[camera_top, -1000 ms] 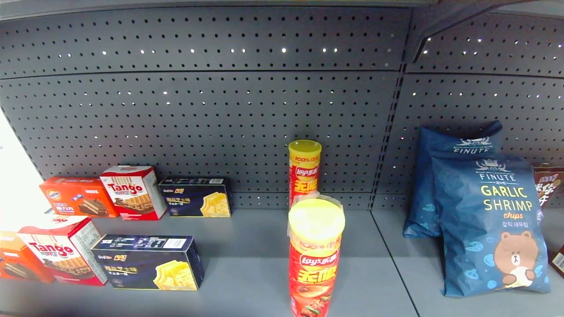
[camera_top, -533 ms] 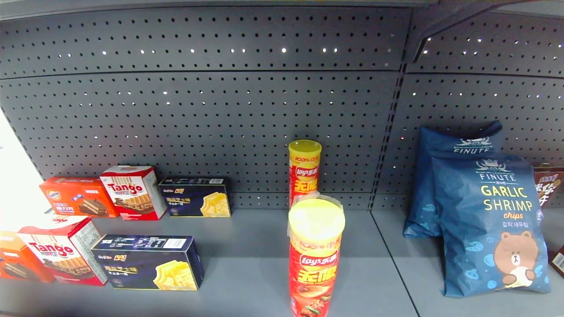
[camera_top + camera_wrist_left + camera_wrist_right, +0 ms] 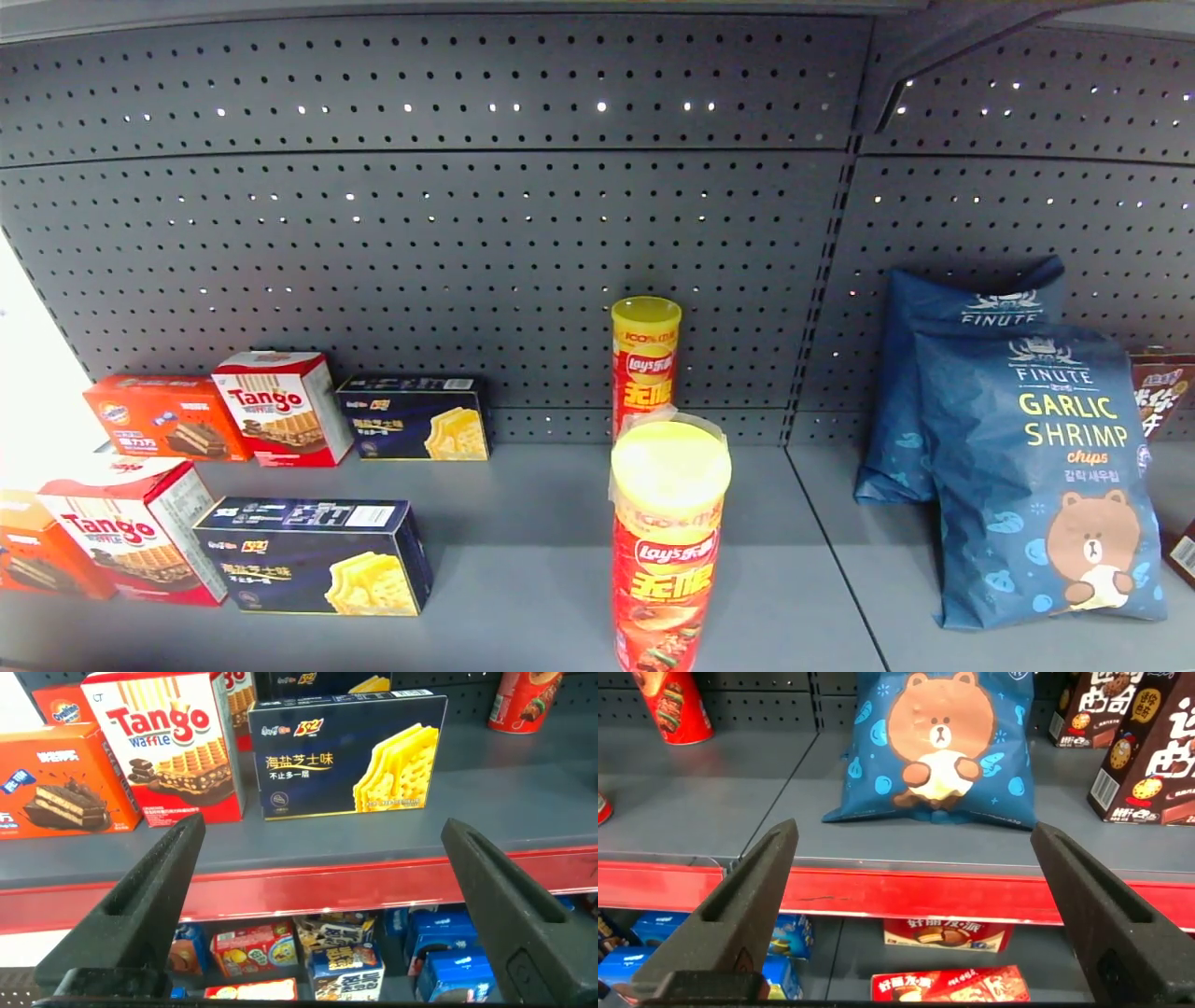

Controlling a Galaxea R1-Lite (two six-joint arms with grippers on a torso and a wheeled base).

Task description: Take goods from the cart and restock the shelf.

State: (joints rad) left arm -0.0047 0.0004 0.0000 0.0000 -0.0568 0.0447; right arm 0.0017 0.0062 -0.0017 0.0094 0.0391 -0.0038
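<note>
On the grey shelf [image 3: 523, 523] stand two red chip cans with yellow lids, one at the front [image 3: 668, 541] and one at the back [image 3: 645, 364]. Left of them lie snack boxes: a dark blue box [image 3: 317, 555], a red-and-white wafer box [image 3: 135, 527] and more behind. My left gripper [image 3: 327, 905] is open in front of the shelf's red edge, facing the dark blue box [image 3: 348, 756] and the wafer box [image 3: 161, 747]. My right gripper [image 3: 915, 905] is open too, facing the blue shrimp chip bag [image 3: 936, 747]. Both are empty.
Two blue chip bags [image 3: 1036, 467] lean at the shelf's right, with brown cookie boxes [image 3: 1148, 747] beside them. A pegboard back wall [image 3: 467, 233] closes the shelf. Lower shelves hold more snack boxes [image 3: 336, 961]. Bare shelf floor lies between the boxes and cans.
</note>
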